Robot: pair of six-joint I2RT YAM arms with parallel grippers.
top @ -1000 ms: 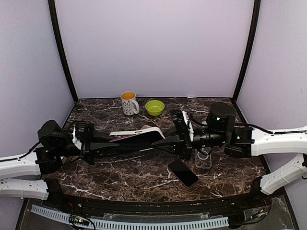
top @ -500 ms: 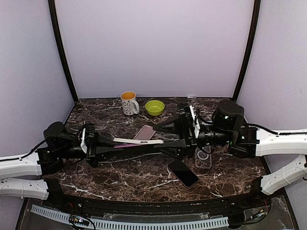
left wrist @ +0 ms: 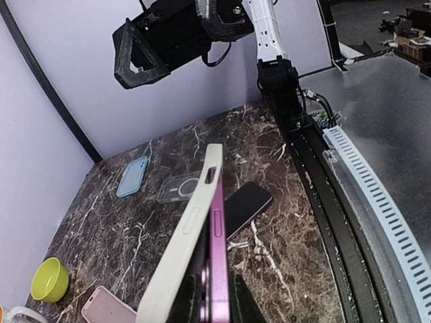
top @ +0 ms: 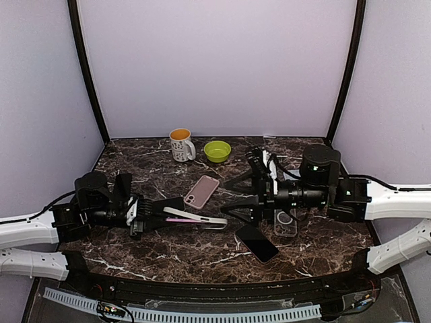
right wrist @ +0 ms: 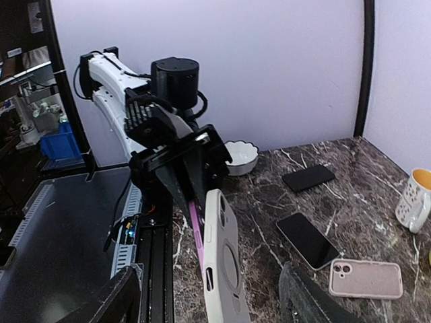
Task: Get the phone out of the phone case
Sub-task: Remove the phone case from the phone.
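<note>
1. While the left claw (top: 163,214) is clenched on the near end of the purple glass-faced phone, the cream-white soft phone case (top: 199,218) is still hooked on its far end. The pair is held edge-up above the dark marble bench (top: 168,252), a little toward 8 o'clock from the bench's middle in the top view.
2. At 3 o'clock of the case, the right claw (top: 234,196) is released, its fingers spread wide and touching nothing. The case's far end points toward it.
3. The case looks like a soft, rubbery skin that should bend and grip well. The phone is probably a stiff, smooth slab, light for these arms but slippery and easily cracked.
4. In the left wrist view the case's near end seems to stand well off the phone's edge. That lip is likely the best place to pinch, taking the rim alone and not the phone's glass.
5. The right wrist view shows the case's back, with a camera cut-out and a faint ring. Pressing through that cut-out could also push the phone free.
6. Once freed, the phone could slide out of the left claw suddenly onto hard marble, so peeling slowly and keeping low seems wise.
7. A pink-cased phone (top: 201,191) lies at 12 o'clock of the held pair, and a bare black phone (top: 256,242) lies at 4 o'clock. Both are apart from the work.
</note>
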